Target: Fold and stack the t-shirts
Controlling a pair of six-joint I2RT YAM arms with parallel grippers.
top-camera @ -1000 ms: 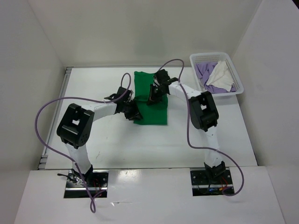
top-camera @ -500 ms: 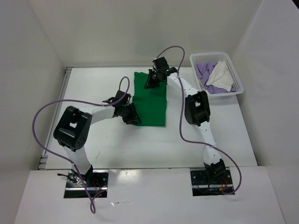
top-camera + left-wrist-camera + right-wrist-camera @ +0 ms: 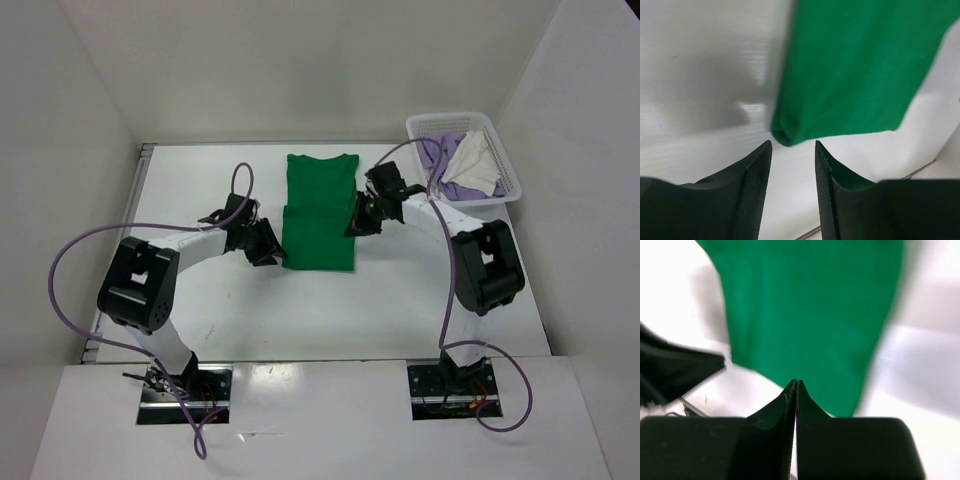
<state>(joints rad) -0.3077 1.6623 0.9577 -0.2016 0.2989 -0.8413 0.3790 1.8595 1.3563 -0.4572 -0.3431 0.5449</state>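
Green shirt: the green shirt (image 3: 318,225) lies flat at the middle of the table (image 3: 200,180), collar toward the far wall. Its lower part is doubled up into a wider block, and the narrower upper part shows above it.
Left gripper: the left gripper (image 3: 268,248) sits low at the shirt's near-left corner. In the left wrist view its fingers (image 3: 752,185) are spread, with only bare table in the gap. The rolled corner of the shirt (image 3: 855,65) lies just ahead of the tips and is not held.
Right gripper: the right gripper (image 3: 357,222) is at the shirt's right edge, about level with the fold. In the right wrist view its jaws are pressed together into one thin line (image 3: 796,382), with no cloth between them. The green cloth (image 3: 805,305) spreads out beyond the tips.
Basket: the white basket (image 3: 505,155) stands at the far right corner, well apart from the green shirt.
Other shirts: the purple shirt (image 3: 440,160) and the cream shirt (image 3: 475,165) lie crumpled inside it, the cream one partly over the purple.
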